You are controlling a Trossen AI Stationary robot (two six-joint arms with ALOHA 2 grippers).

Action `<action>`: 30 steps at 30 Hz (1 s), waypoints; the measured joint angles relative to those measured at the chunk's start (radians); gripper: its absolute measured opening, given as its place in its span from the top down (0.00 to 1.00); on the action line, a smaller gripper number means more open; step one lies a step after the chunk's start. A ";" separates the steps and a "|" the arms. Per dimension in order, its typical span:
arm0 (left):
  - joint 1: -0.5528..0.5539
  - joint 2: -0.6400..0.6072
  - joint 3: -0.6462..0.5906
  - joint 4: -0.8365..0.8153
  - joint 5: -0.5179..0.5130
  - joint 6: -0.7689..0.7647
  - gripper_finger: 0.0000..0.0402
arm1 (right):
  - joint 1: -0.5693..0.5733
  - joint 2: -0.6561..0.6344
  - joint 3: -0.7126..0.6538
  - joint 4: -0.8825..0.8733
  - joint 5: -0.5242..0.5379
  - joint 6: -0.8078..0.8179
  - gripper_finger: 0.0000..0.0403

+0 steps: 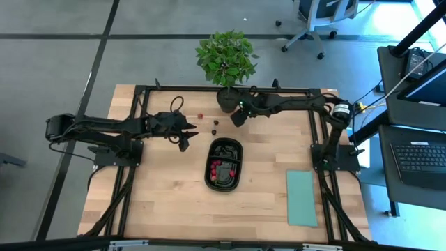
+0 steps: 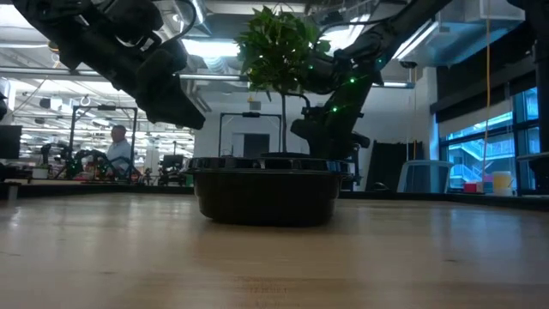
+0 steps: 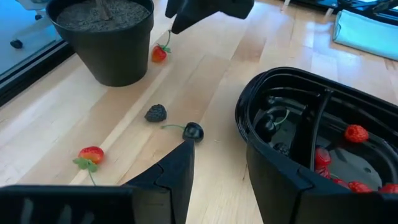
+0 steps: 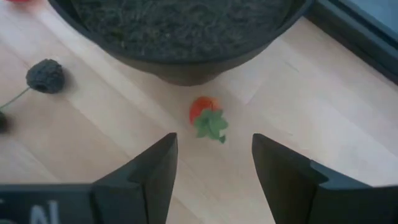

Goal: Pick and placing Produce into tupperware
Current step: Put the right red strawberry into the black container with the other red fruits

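- Right gripper [image 4: 214,171] open and empty, poised just above a small strawberry [image 4: 205,115] lying on the table [image 1: 167,202] right beside the plant pot [image 4: 180,37]; berry framed between the two fingers in the right wrist view.
- Left gripper [image 1: 185,136] hovering left of the tupperware [image 1: 224,165], apparently holding nothing; both fingers visible in its wrist view, partly open.
- Tupperware near table centre, several red pieces already in one compartment, the other mostly bare.
- Loose produce left on the wood: a dark blackberry [image 3: 155,112], a dark cherry [image 3: 193,131] with stem, a second strawberry [image 3: 91,155], all between pot and tray.
- Likely trouble: pot wall very close to the target, so a finger could strike it on descent and nudge the pot or stall the close.
- Also: small slick berry could squirt out sideways under an off-centre pinch, or roll under the pot's edge.
- Also: leafy cap rather than flesh caught, giving a weak hold and a drop on the carry to the tray.
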 joint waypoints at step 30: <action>-0.001 0.000 0.000 -0.008 0.000 0.000 0.65 | -0.003 0.049 0.000 0.052 0.000 -0.030 0.67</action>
